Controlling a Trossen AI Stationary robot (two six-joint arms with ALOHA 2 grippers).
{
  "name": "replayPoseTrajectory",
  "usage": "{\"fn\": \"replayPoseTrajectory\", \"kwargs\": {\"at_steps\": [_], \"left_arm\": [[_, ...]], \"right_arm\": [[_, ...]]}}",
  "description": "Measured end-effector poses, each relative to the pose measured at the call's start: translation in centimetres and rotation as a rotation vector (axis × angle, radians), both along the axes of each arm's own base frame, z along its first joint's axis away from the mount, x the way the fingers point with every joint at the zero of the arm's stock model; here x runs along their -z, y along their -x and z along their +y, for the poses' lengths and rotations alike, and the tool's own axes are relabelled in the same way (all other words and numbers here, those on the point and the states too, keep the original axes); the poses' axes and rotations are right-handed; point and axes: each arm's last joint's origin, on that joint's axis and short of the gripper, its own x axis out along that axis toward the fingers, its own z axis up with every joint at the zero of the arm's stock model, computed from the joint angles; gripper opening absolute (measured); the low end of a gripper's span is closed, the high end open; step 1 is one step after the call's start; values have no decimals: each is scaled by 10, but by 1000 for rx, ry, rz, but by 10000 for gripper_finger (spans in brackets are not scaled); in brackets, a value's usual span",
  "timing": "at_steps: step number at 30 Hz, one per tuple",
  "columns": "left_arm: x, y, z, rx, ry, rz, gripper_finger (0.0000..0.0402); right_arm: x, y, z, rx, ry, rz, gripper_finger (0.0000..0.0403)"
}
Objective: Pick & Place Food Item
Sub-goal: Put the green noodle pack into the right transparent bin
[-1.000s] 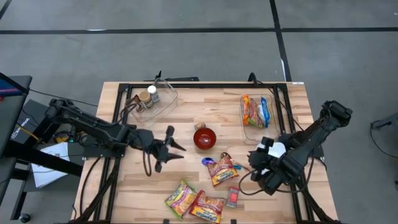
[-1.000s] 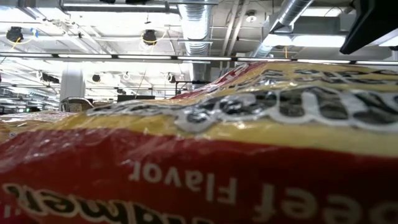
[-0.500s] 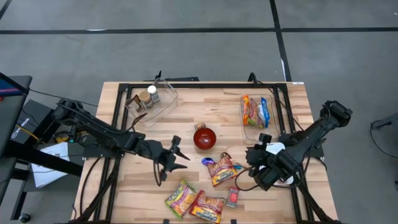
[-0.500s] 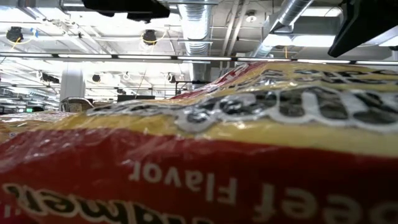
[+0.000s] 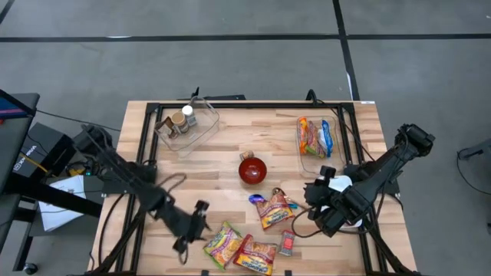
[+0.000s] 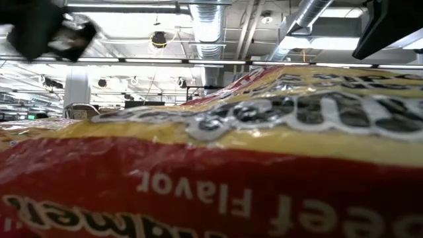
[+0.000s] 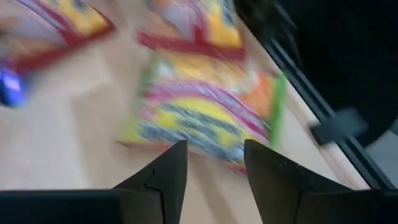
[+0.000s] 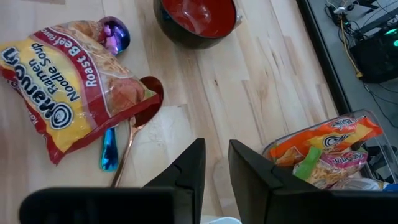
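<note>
A wooden table [image 5: 230, 138] on a black frame stands on a grey floor with dark seams; the low view is almost filled by a ramen packet lying against its lens, with ceiling ducts and lights above. Over the last second the left arm has swung from beside the red bowl [image 5: 252, 170] at table centre toward the front edge, so that the left gripper [image 5: 192, 227] now hovers just beside the green-edged noodle packet [image 5: 222, 244], the leftmost of the packets lying in a row at the front. In the left wrist view this packet [image 7: 202, 115] lies directly ahead of the two dark fingers [image 7: 163, 174], which stand apart with nothing between them. The shift suggests that this packet has been chosen as the food item and that the approach phase is nearly done; closure remains. The right gripper [image 5: 326, 218] has barely moved, waiting near the table's right edge with its fingers [image 8: 189, 168] close together but with a narrow gap showing, holding nothing; ahead of it lie a Roast Beef ramen packet [image 8: 65, 87] and a spoon [image 8: 134, 140]. A clear tray [image 5: 303, 157] at the right rear already holds packets, a probable destination; another clear tray [image 5: 201, 130] at the left rear holds small jars.
</note>
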Motion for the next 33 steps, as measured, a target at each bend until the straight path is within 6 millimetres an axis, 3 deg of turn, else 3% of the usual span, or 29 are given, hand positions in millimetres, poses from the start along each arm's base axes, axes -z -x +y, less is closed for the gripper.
{"fn": "replayPoseTrajectory", "kwargs": {"at_steps": [5,9,17,24,33], "left_arm": [[27,26,-29,-69,-9,40,144],[40,36,-44,-208,36,9,150],[65,34,-54,-383,191,65,191],[67,33,-59,-383,242,71,237],[73,29,-62,-397,270,37,242]], "right_arm": [[0,0,0,1,-3,-3,64],[0,0,0,5,-5,-5,64],[0,0,1,5,-11,-11,64],[0,0,1,5,-12,-11,64],[0,0,2,6,-35,-2,64]]}}
